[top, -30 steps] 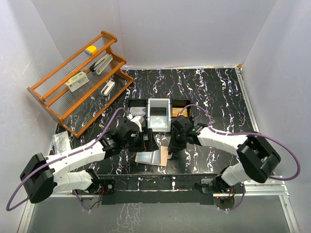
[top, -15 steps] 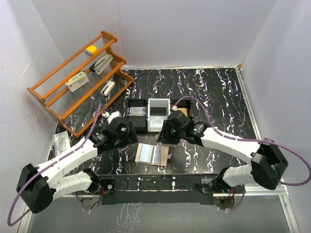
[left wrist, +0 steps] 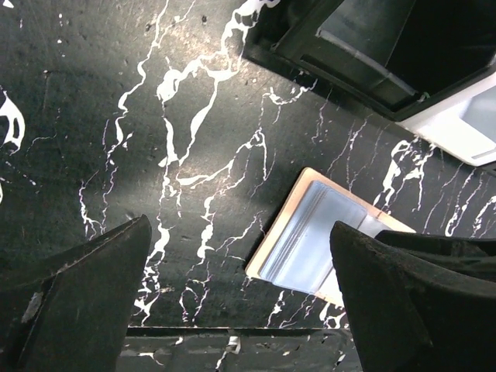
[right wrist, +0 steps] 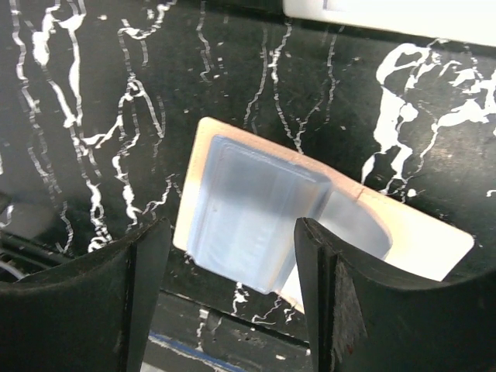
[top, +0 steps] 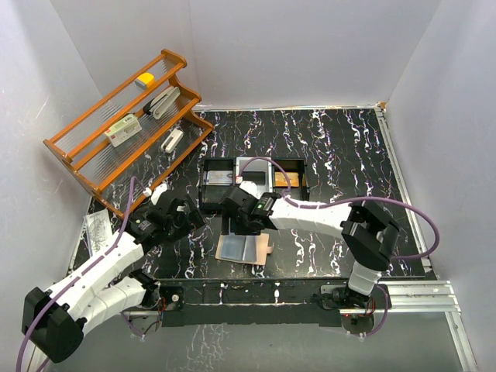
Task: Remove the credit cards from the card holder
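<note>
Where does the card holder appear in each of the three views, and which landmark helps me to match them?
Top external: the card holder lies flat at lower centre, just in front of the tray.
Left wrist: right of centre, in the lower half.
Right wrist: centre of the picture.
Shared landmark: the three-compartment tray, at upper right in the left wrist view and as a pale strip at the top edge in the right wrist view.

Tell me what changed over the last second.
The left gripper pulled back leftward from the card holder, jaws open throughout. The right gripper swung left to hang over it and its jaws opened wider. The card holder stayed lying open on the table.
</note>
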`<state>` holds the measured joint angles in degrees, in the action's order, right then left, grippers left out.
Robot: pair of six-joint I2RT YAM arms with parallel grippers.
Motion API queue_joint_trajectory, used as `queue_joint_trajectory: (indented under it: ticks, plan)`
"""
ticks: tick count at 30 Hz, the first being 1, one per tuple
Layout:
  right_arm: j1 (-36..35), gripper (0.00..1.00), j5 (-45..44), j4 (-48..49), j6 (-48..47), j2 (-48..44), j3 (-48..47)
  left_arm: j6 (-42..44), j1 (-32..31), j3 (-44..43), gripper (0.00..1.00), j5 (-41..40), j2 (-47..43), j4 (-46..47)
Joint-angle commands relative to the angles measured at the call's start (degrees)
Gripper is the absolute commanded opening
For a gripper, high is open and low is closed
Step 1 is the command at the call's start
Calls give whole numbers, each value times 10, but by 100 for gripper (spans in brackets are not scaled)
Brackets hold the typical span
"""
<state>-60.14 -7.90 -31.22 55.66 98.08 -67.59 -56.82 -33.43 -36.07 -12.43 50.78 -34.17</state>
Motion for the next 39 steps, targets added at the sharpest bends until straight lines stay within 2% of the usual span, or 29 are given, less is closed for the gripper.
queue_joint_trajectory:
  ticks: [1,11,15,20,32,39]
  plan:
    - [-7,64,-31,-25,3,21,-40,-5,3,5,99,5,-10,-19]
    - [-27,64,-50,-84,13,100,-81,5,3,6,99,4,-19,-19]
    - [-28,58,-53,-85,15,101,-72,5,3,9,99,7,-21,-20]
    - [-28,49,-26,-35,14,75,-36,12,3,9,99,23,-21,-8]
    - [-15,43,26,75,26,2,57,62,2,32,99,151,-8,95]
    - [4,46,62,123,26,-41,104,74,3,58,94,230,14,155]
